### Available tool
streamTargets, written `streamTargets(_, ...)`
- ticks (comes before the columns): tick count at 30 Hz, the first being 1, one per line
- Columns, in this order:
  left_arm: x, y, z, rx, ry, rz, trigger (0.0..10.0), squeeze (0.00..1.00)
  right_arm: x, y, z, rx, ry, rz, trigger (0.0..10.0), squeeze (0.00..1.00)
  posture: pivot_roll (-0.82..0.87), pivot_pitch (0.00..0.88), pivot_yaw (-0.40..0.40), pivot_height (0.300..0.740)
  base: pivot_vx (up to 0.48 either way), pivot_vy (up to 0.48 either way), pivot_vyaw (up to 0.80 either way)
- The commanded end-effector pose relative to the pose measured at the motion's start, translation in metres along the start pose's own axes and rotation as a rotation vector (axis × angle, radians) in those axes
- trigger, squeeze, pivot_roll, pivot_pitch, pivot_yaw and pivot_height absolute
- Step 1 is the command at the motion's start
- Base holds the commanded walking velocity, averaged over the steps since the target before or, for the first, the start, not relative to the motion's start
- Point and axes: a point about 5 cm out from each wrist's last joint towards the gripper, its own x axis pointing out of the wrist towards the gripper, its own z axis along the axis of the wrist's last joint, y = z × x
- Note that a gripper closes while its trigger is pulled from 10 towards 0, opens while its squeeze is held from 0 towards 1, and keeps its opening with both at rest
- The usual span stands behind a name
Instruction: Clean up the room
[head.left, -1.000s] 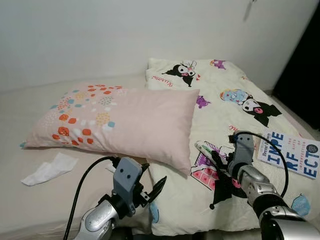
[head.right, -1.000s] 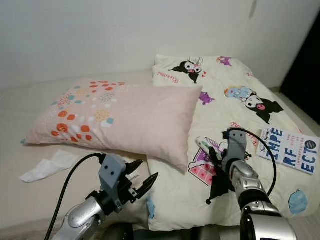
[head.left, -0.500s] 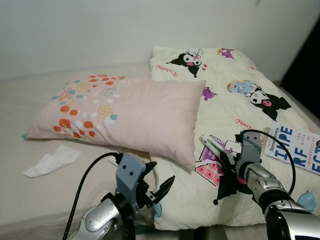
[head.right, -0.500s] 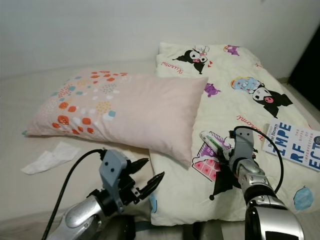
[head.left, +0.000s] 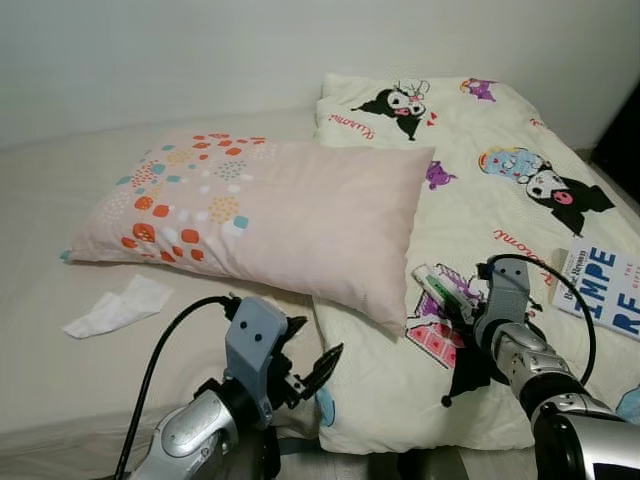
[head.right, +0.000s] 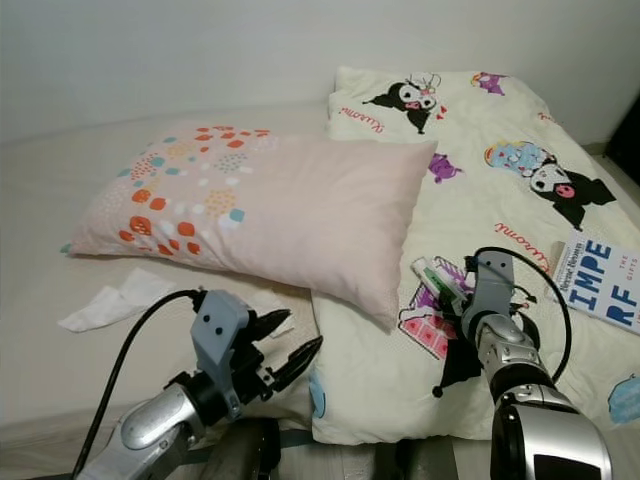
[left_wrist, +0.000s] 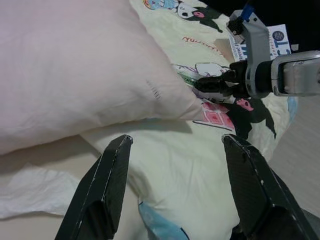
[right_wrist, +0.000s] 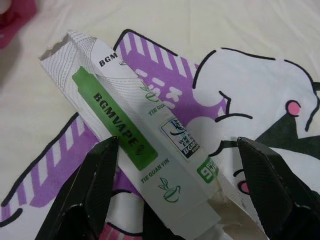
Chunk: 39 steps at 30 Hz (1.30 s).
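A small white and green box (right_wrist: 145, 150) lies on the cartoon-print blanket (head.left: 480, 200), just off the corner of a pink pillow (head.left: 280, 215) with coloured dots. My right gripper (right_wrist: 177, 142) is open low over the blanket, one finger on each side of the box; from the head it sits at the box's near end (head.left: 462, 312). My left gripper (head.left: 315, 345) hovers open over the bed's front edge, pointing toward the pillow corner and blanket (left_wrist: 177, 140), holding nothing. A crumpled white tissue (head.left: 118, 308) lies on the bare sheet at the left.
A white book with blue letters (head.left: 605, 290) lies on the blanket at the right. Another bit of white tissue (left_wrist: 30, 195) pokes out under the pillow's near edge. A wall runs behind the bed; a dark opening (head.left: 625, 140) is at far right.
The whole picture has slid right and up, so the camera moved. My right gripper has stayed at the box with its fingers spread; the left has held its spot.
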Motion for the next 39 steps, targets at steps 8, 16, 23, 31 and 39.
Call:
streamTargets(8, -0.003, 0.001, -0.001, 0.016, 0.028, 0.014, 10.0, 0.00, 0.000, 0.016, -0.022, -0.042, 0.103, 0.087, 10.0, 0.00, 0.25, 0.321, 0.053, 0.602, 0.000, 0.000, 0.00)
streamTargets(16, -0.002, 0.002, 0.000, 0.015, 0.028, 0.019, 10.0, 0.00, -0.001, 0.024, -0.033, -0.081, 0.151, 0.160, 10.0, 0.00, 0.24, 0.315, 0.055, 0.602, 0.000, 0.000, 0.00)
streamTargets(23, 0.000, -0.001, 0.003, -0.001, 0.015, -0.012, 10.0, 0.00, -0.002, 0.019, -0.034, -0.099, 0.156, 0.137, 10.0, 0.00, 0.23, 0.312, 0.054, 0.602, 0.000, 0.000, 0.00)
streamTargets(31, 0.001, -0.020, 0.007, -0.004, 0.004, -0.168, 10.0, 0.00, -0.003, 0.015, -0.033, -0.125, 0.160, 0.134, 10.0, 0.00, 0.22, 0.310, 0.056, 0.602, 0.000, 0.000, 0.00)
streamTargets(39, 0.009, -0.015, 0.005, -0.008, -0.010, -0.116, 10.0, 0.00, -0.003, 0.011, -0.031, -0.128, 0.150, 0.121, 0.0, 0.00, 0.20, 0.298, 0.044, 0.602, 0.000, 0.000, 0.00)
